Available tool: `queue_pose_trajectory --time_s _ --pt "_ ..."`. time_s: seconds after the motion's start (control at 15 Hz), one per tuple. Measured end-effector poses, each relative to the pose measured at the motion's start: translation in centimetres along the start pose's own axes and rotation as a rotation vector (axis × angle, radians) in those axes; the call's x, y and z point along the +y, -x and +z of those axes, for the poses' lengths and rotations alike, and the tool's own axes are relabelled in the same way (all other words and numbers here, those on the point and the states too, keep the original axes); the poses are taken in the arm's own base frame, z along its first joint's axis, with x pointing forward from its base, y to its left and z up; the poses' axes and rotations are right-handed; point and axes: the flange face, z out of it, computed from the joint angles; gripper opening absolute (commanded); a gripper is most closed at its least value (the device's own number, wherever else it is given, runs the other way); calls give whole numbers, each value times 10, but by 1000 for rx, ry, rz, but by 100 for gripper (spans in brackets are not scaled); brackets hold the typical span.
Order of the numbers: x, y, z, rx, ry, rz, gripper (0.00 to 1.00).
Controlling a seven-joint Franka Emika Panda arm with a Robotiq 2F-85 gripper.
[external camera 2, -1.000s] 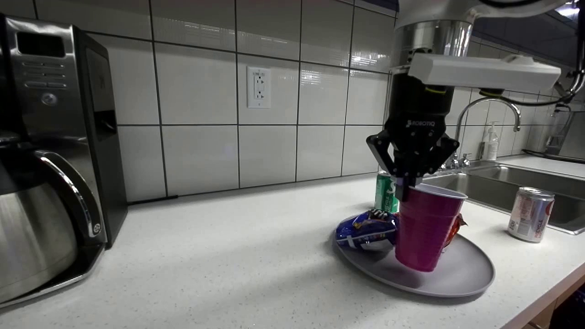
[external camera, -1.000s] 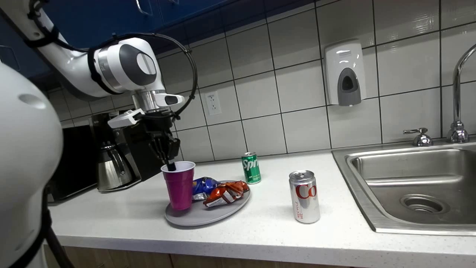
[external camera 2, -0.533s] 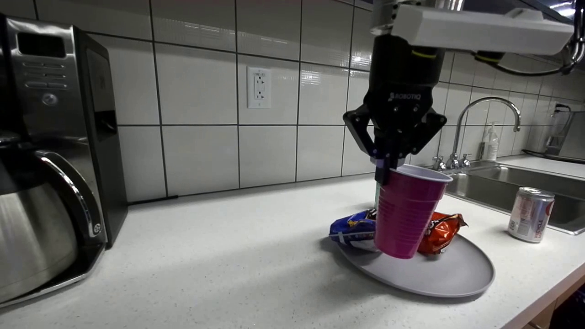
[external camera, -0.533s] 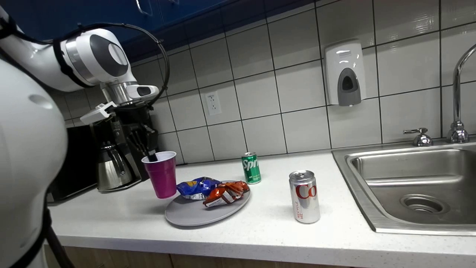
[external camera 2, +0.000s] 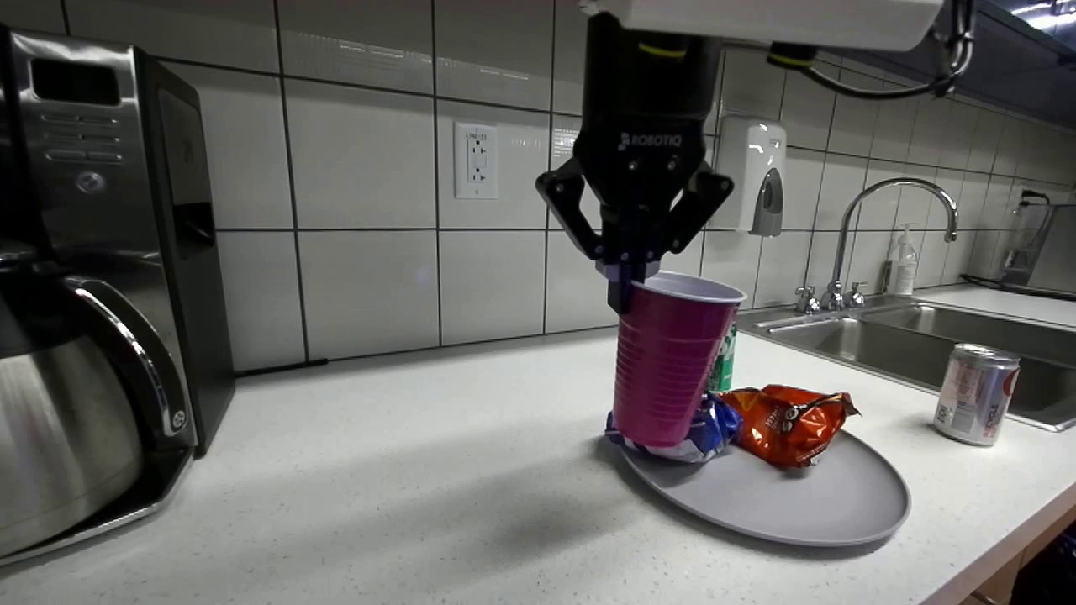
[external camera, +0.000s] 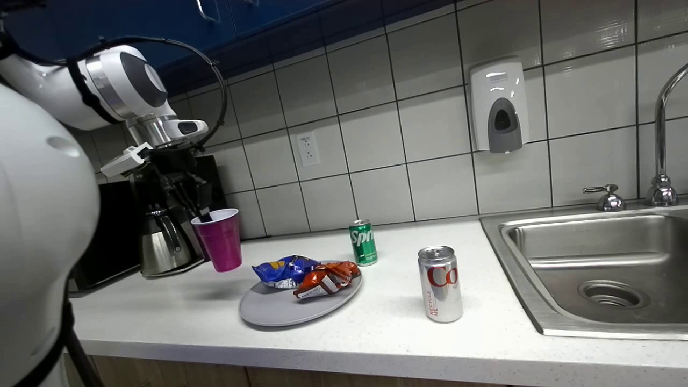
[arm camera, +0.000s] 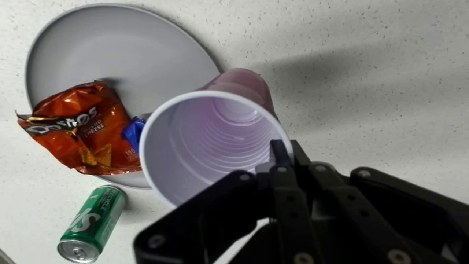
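Your end effector (arm camera: 288, 150) clamped on the cup (external camera 2: 672, 361) at its rim, shifted from plate (external camera 2: 790, 504) toward coffee maker (external camera 2: 92, 218), suspended above table (external camera 2: 378, 454), blue bag (arm camera: 133, 132) mostly hidden by the cup in your wrist view

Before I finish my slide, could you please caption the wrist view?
Gripper pinching a pink cup by its rim; Doritos bag on gray plate, green can nearby.

The pincer (arm camera: 290, 148) could pass over counter (external camera 2: 361, 454) between coffee maker (external camera 2: 92, 223) and plate (external camera 2: 811, 508), where nothing obstructs.
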Motion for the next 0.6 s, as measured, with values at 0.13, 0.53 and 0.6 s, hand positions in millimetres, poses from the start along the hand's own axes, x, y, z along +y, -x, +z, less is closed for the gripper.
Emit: queue_pose_trajectory --time_s 0.13,0.53,0.6 --pt "-12 -13 5 -7 13 -13 1" --pt "-54 -47 32 -73 45 -53 1" --pt "-61 -51 36 -86 46 -57 1"
